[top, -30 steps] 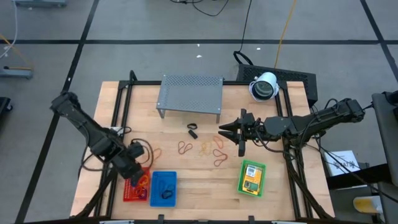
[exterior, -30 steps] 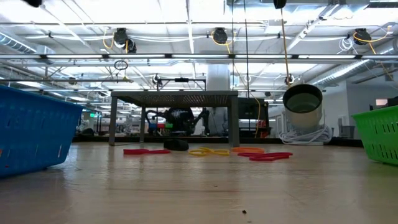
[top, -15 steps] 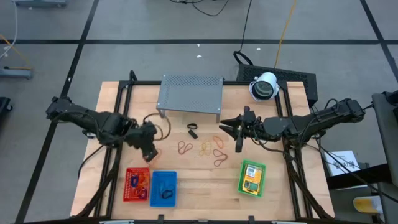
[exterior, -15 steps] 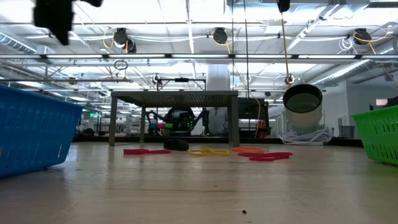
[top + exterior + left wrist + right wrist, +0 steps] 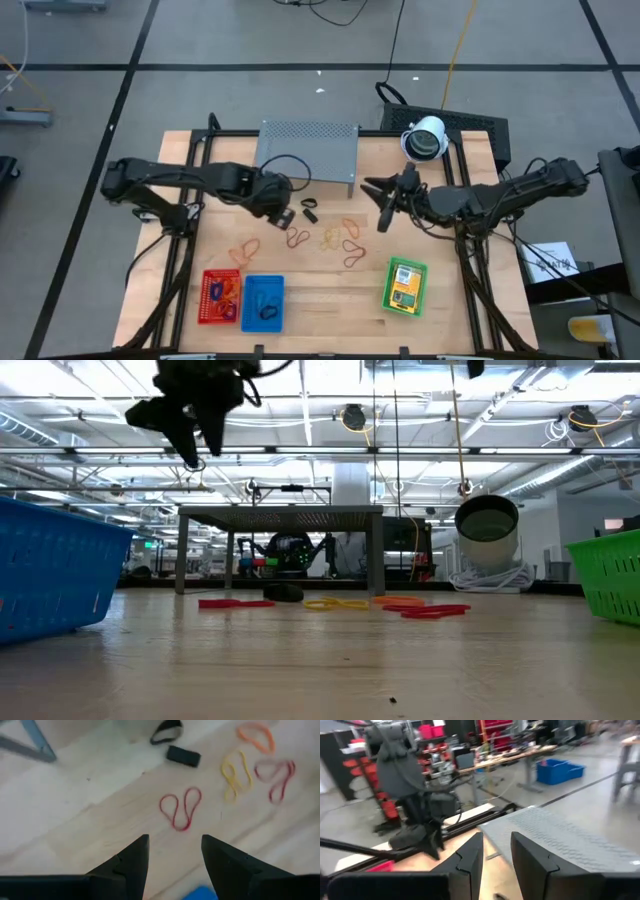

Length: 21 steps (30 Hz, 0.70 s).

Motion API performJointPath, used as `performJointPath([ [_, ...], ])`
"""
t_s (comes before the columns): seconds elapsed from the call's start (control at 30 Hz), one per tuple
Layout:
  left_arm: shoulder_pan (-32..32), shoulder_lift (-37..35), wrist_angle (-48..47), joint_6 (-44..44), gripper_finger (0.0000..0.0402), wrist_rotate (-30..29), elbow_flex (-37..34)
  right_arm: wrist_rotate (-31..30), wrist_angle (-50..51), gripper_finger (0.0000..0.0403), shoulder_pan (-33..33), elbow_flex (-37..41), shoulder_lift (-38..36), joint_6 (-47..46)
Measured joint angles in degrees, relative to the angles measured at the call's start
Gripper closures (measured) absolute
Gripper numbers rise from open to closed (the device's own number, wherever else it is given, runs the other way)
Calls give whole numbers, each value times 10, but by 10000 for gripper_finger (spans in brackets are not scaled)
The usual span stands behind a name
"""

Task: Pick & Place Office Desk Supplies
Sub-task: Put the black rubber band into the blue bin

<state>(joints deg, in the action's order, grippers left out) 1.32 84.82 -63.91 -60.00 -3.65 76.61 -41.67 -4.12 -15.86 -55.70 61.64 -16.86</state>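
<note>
**Above the band cluster, both arms hang clear of the supplies**

Over the wooden table, the left gripper hangs in the air just in front of the grey perforated shelf, beside the black clip. Its wrist camera looks down between two dark fingers that stand apart with a clear gap and nothing between them. Below them lie a red rubber-band loop, a yellow one, an orange one, another red one and the clip, all flat on the wood.

From the table's right side the right gripper reaches toward the middle, raised above the table near the shelf's right end. Its fingers are also parted by a narrow gap and hold nothing; the wrist view looks across the shelf toward the other arm.

From above, the bands spread in a loose group in the middle of the table, and one more orange loop lies apart to the left. At the front edge stand a red basket containing bands, a blue basket with a dark item inside, and a green basket holding a yellow-orange packet. The low view shows the bands lying level before the shelf's legs.
</note>
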Motion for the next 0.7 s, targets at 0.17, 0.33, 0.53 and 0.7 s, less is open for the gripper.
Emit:
performJointPath([
  [0.17, -2, 42, 89, -92, 213, -10, -1, -8, 48, 314, 0, 0, -61, 48],
  [0.33, -2, 91, 172, -166, 213, -10, -1, -36, 71, 314, 0, 0, -140, 107],
  [0.53, -1, 147, 212, -235, 213, -39, -1, -34, 80, 314, 0, 0, -218, 186],
  [0.7, -1, 182, 211, -277, 213, -66, -2, -33, 110, 314, 0, 0, -262, 196],
])
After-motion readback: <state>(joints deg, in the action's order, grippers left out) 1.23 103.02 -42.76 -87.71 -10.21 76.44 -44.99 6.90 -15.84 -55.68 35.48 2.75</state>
